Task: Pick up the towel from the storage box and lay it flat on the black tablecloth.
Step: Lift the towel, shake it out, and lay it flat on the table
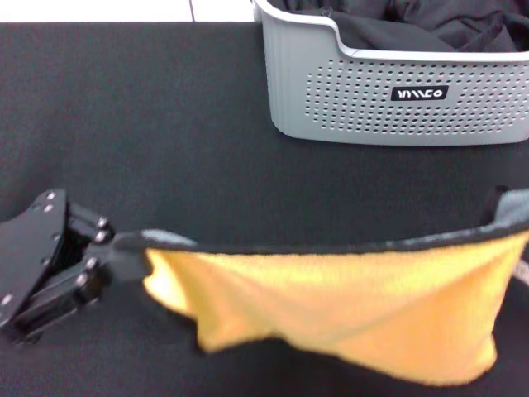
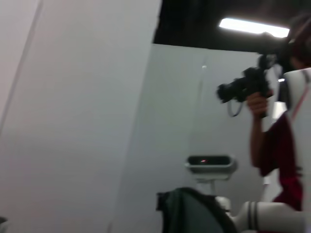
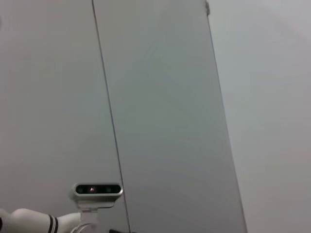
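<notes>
Currently the towel (image 1: 347,302) hangs stretched, yellow face showing, above the near part of the black tablecloth (image 1: 132,124), clear of the storage box (image 1: 388,99) at far right. The left pincer (image 1: 111,260) pinches its left corner; the right pincer sits at the frame's right edge, most likely gripping the other end. Judged step: spreading. Next: lower evenly and release. Dark cloth lies in the storage box.

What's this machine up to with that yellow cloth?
The robot has the towel stretched out between its two arms above the black tablecloth. The left tool is shut on one corner. The other end runs off towards the right arm, whose tool is out of sight. The grey storage box stands behind, with dark cloth inside.
</notes>
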Motion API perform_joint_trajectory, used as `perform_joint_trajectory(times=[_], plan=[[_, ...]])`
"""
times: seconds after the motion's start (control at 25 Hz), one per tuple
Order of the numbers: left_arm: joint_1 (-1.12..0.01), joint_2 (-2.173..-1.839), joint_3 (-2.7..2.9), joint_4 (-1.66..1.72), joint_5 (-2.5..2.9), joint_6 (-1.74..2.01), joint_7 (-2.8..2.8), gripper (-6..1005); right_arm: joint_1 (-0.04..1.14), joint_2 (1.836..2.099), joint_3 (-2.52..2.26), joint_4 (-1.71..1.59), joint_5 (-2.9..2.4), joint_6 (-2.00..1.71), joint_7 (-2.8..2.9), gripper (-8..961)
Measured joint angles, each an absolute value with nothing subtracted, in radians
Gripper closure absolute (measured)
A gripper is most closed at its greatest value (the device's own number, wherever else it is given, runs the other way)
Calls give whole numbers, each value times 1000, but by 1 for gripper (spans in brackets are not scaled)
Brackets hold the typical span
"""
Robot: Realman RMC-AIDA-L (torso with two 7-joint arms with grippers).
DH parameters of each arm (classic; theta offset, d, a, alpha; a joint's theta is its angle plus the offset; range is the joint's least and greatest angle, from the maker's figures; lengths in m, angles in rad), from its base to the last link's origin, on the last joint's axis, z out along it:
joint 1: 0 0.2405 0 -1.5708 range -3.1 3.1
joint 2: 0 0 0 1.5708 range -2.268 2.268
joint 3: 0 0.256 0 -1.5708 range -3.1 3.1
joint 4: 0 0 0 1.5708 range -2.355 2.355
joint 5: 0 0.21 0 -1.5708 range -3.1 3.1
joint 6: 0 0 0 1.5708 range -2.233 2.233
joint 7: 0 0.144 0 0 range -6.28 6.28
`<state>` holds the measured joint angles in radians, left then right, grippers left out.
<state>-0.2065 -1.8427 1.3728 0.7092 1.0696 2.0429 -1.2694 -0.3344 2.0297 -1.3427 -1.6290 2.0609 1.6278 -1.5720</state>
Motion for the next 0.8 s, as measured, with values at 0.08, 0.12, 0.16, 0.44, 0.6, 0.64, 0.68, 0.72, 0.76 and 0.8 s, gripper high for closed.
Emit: perform_joint_trajectory(times=[0.08, 0.12, 0.16, 0.44, 0.6, 0.64, 0.68, 0.72, 0.76, 0.8], plan=[[-200, -1819, 1428, 726, 1023, 2043, -1273, 974, -341, 2029, -1341, -1601, 2066, 1643, -1583, 868], [-200, -1816, 1430, 726, 1019, 2042, -1273, 974, -340, 2029, -1342, -1582, 2065, 1642, -1590, 868], [-202, -1815, 1421, 716, 1024, 2040, -1273, 974, -333, 2029, -1345, -1552, 2061, 1637, -1602, 868], [-333, -1874, 1083, 452, 1353, 1999, -1217, 971, -80, 2026, -1396, -1165, 2006, 1547, -1708, 866], [-383, -1900, 1011, 442, 1501, 1866, -1212, 970, 66, 2023, -1390, -949, 2008, 1500, -1792, 866], [-393, -1903, 1005, 443, 1511, 1838, -1212, 969, 86, 2022, -1384, -930, 2010, 1478, -1811, 865], [-399, -1903, 996, 442, 1513, 1819, -1214, 969, 96, 2021, -1382, -925, 2012, 1460, -1822, 865], [-406, -1903, 986, 440, 1515, 1798, -1217, 969, 106, 2020, -1381, -923, 2012, 1442, -1830, 865], [-412, -1903, 973, 438, 1517, 1777, -1219, 968, 115, 2019, -1380, -922, 2013, 1418, -1836, 865], [-418, -1903, 965, 438, 1520, 1756, -1222, 968, 121, 2019, -1378, -921, 2014, 1398, -1839, 865]])
